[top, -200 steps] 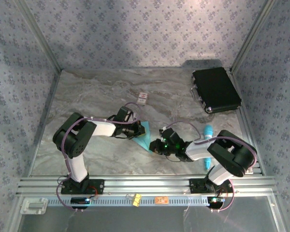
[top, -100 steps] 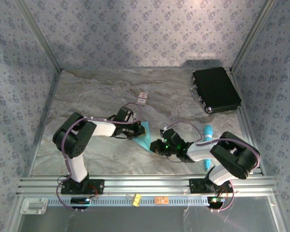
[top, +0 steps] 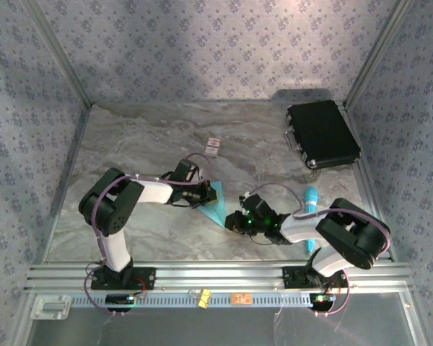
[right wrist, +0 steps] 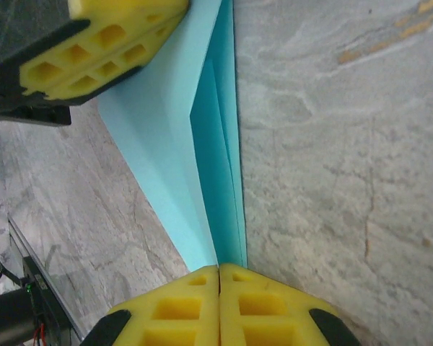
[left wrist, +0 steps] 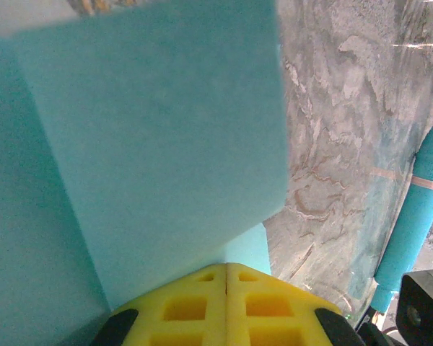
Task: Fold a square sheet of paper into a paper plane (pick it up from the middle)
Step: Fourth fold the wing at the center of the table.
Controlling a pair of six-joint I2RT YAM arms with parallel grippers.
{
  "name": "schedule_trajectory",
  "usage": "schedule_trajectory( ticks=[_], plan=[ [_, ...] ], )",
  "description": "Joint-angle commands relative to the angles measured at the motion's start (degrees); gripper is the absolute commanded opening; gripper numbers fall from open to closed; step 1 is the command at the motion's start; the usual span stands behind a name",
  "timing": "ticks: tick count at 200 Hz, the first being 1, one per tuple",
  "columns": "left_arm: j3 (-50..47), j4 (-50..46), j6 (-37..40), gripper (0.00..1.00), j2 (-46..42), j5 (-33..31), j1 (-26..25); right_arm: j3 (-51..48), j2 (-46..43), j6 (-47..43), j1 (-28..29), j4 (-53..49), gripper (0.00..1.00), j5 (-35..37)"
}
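Observation:
The light-blue paper plane [top: 216, 205], a narrow creased wedge with a sharp point, lies low over the marble table between my two grippers. My left gripper [top: 204, 194] is shut on its wide end; in the left wrist view the yellow fingertips [left wrist: 226, 268] press together on the paper plane [left wrist: 151, 144]. My right gripper [top: 233, 220] is shut on the pointed end. In the right wrist view its pads [right wrist: 219, 268] meet on the folded layers of the paper plane [right wrist: 202, 144], with the left gripper's yellow fingers [right wrist: 94, 43] at the far end.
A slim cyan stick [top: 310, 199] lies by the right arm and reappears in the left wrist view [left wrist: 418, 209]. A black case [top: 322, 134] sits at the back right, a small white card [top: 213, 146] behind the paper. Patterned walls enclose the table; a metal rail [top: 216, 277] runs along the front.
The right arm's elbow has drifted slightly right and its gripper has edged a little toward the front. The left arm and paper have barely moved.

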Motion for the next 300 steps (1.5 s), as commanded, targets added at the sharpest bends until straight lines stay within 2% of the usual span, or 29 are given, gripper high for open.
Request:
schedule_trajectory(
  ticks=[1,23,91,139,177,204,264,300],
  plan=[
    [-1.46,-4.03,0.56,0.02,0.85,-4.33,1.07,-1.57,-1.94,-1.73,1.57,-7.41,0.05,-1.06],
    [-1.46,-4.30,0.74,0.02,0.85,-4.37,1.05,-1.70,-1.90,-2.24,1.76,-8.27,0.03,-1.17],
    [-1.64,-3.94,0.34,0.02,0.85,-4.71,1.08,-2.68,-2.13,-1.49,2.46,-11.17,0.04,0.69],
    [-1.73,-3.93,0.97,0.02,0.76,-4.64,0.95,-0.42,-11.49,-4.15,2.28,-15.02,0.08,6.15],
    [-1.97,-3.80,1.18,0.02,0.67,-4.64,0.91,2.03,-15.45,-6.87,-1.56,-14.99,0.08,3.69],
    [-1.95,-3.80,1.26,0.02,0.75,-4.44,0.90,7.78,-11.31,-9.22,-1.97,-14.74,0.08,0.59],
    [-1.72,-3.53,1.35,0.02,1.11,-4.02,0.83,19.71,4.40,-11.12,-1.12,-15.94,0.06,-2.06],
    [-1.72,-3.46,1.33,0.02,1.14,-3.80,0.83,22.06,9.19,-11.87,-1.01,-19.48,0.05,-1.41]
  ],
)
